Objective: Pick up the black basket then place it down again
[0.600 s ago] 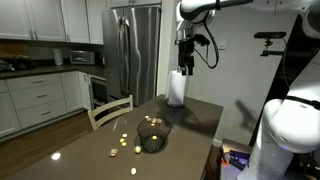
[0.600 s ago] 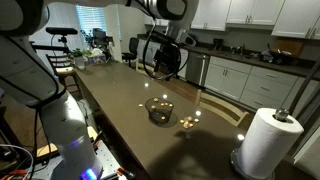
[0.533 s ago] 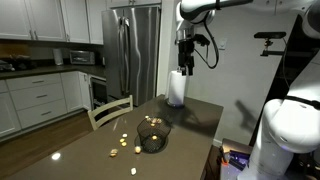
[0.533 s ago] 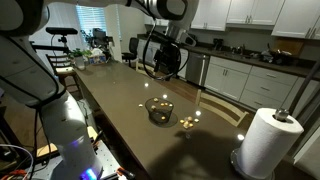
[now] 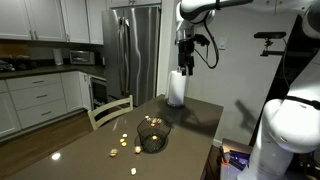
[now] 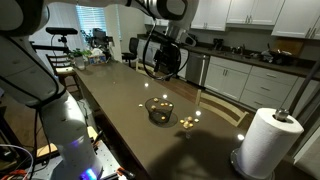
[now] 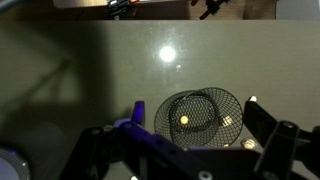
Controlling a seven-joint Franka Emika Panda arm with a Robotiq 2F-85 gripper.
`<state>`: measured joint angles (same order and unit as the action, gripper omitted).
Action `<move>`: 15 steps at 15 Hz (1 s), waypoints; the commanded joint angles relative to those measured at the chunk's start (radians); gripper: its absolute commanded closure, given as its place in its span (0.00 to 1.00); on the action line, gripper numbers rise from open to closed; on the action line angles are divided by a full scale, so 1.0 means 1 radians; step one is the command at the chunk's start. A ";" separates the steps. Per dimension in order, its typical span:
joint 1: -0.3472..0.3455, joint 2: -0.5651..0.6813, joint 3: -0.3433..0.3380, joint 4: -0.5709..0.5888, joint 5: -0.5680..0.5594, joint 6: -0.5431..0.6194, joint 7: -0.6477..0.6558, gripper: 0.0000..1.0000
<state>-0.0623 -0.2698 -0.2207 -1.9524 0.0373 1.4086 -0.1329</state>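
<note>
The black basket (image 5: 152, 138) is a small round wire-mesh bowl on the dark table; it also shows in an exterior view (image 6: 159, 108) and in the wrist view (image 7: 199, 120). A few small tan pieces lie inside it. My gripper (image 5: 185, 62) hangs high above the table, far over the basket, and it also shows in an exterior view (image 6: 166, 62). In the wrist view my gripper (image 7: 195, 115) is open and empty, its fingers on either side of the basket seen far below.
A tall white paper roll (image 5: 177, 88) stands at the table's far end and shows near the camera in an exterior view (image 6: 267, 143). Scattered tan pieces (image 5: 121, 144) lie beside the basket. A chair (image 5: 110, 109) stands at the table's side.
</note>
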 commanded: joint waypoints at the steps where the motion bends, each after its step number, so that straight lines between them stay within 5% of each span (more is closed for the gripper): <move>1: -0.025 0.041 0.013 0.023 0.013 0.010 -0.014 0.00; 8: -0.012 0.210 0.039 0.052 0.026 0.170 -0.035 0.00; 15: -0.018 0.272 0.090 -0.071 0.040 0.408 -0.106 0.00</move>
<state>-0.0612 0.0056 -0.1428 -1.9579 0.0474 1.7144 -0.1729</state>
